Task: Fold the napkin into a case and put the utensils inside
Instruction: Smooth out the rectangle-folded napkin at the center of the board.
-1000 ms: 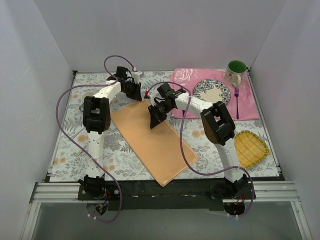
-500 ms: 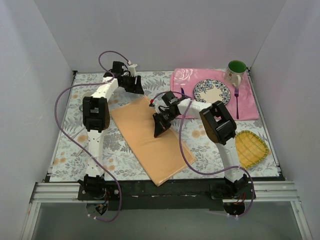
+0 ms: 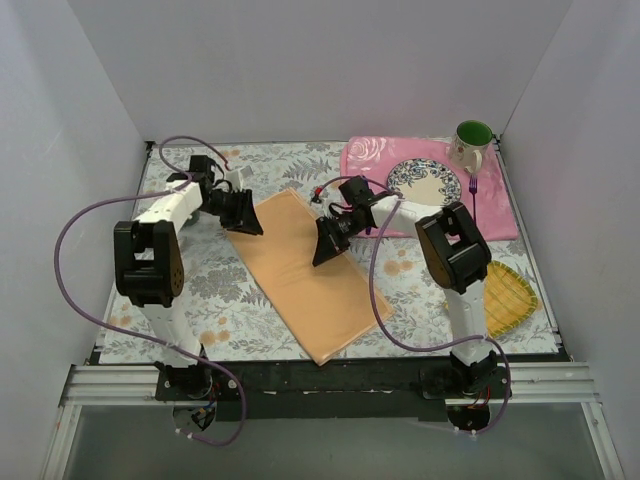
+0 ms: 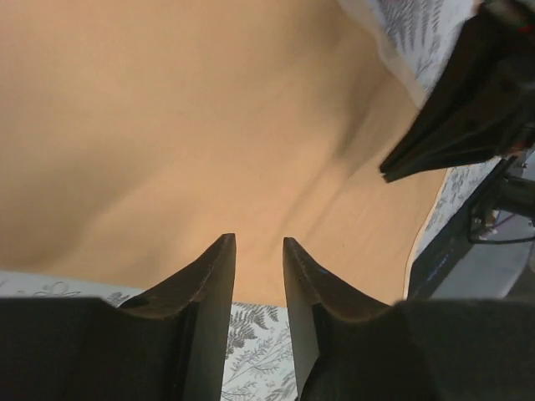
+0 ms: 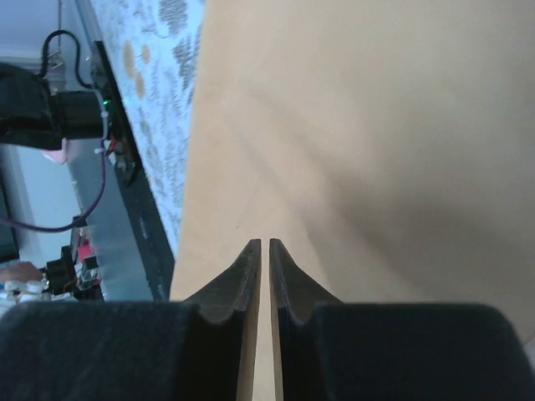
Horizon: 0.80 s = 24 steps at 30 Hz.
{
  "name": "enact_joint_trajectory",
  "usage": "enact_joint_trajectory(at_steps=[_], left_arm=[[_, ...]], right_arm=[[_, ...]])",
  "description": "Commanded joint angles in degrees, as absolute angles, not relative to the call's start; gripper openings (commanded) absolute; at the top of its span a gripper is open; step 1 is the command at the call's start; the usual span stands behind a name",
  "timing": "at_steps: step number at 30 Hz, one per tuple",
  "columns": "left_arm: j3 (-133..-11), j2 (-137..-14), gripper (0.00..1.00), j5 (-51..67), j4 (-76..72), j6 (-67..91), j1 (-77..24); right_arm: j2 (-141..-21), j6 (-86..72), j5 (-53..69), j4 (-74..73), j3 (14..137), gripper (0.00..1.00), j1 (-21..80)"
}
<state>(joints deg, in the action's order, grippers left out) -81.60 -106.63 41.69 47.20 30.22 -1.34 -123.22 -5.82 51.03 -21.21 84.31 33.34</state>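
Tabletop with floral covering [image 3: 200,290], viewed from above. At upper left of centre the left gripper [image 3: 243,212] is found raised over the left long edge of the napkin [image 3: 300,290]. In the left wrist view its fingers [image 4: 209,284] are seen parted by a narrow gap with nothing lodged between them, the tips set just past the cloth's edge. The napkin, peach-orange and plain, is laid flat as a long rectangle. It runs on a diagonal from upper centre of the frame down to lower centre, where its lowest corner is near the black base rail. At centre the right gripper [image 3: 330,245] is set down on the napkin's right side. In the right wrist view its fingers [image 5: 238,284] are drawn almost together, only a thin slit being left; whether any cloth is pinched there cannot be told. At upper right a pink floral placemat [image 3: 500,215] is spread, and on it are placed a patterned plate [image 3: 424,183], a mug [image 3: 472,142] with a green inside at the far corner, and a purple fork [image 3: 473,205] lying just right of the plate. At lower right a yellow ribbed mat [image 3: 505,298] is laid, partly covered by the right arm.
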Motion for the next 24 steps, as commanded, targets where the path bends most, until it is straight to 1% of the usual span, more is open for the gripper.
enact_joint_trajectory(at_steps=[1, 6, 8, 12, 15, 17, 18, 19, 21, 22, 24], left_arm=[[-79.6, -111.2, 0.28, 41.0, 44.7, 31.1, -1.4], [-85.8, -120.6, 0.24, 37.9, 43.2, 33.1, -1.5], [-91.0, -123.6, 0.23, 36.7, 43.4, 33.7, -1.8], [-102.0, -133.7, 0.22, 34.8, 45.3, 34.4, -3.4], [-111.0, -139.2, 0.22, 35.6, 46.1, 36.2, -4.4], [-117.5, -140.9, 0.23, 36.8, 47.9, 36.4, -4.3], [-118.2, -140.9, 0.24, 37.5, 47.7, 36.4, -4.3], [-118.2, -139.1, 0.33, 40.8, 46.9, 36.5, -4.1], [-114.3, -135.2, 0.43, 45.9, 41.6, 38.5, -3.4], [-112.6, -130.9, 0.51, 49.3, 39.2, 39.0, -3.3], [-109.7, -127.7, 0.8, 52.4, 35.3, 41.6, -2.8]], right_arm=[[-115.8, -4.6, 55.7, -21.1, 80.6, 0.17, 34.6], [-117.6, -2.8, 54.0, -21.7, 78.5, 0.17, 35.5], [-119.0, -2.1, 52.7, -21.4, 78.9, 0.17, 35.3], [-123.6, -0.6, 49.3, -23.2, 82.3, 0.17, 33.1], [-125.8, 1.4, 46.3, -25.2, 85.1, 0.17, 31.9], [-126.6, 2.9, 45.6, -26.9, 87.0, 0.17, 31.6], [-126.6, 3.2, 45.7, -27.9, 88.4, 0.17, 31.4], [-126.2, 3.5, 46.1, -27.9, 88.7, 0.17, 31.3], [-123.2, 2.1, 50.2, -24.2, 87.3, 0.18, 31.5], [-121.6, 0.5, 51.8, -21.6, 86.1, 0.22, 31.4], [-116.3, -7.9, 55.3, -14.0, 82.4, 0.28, 32.0]])
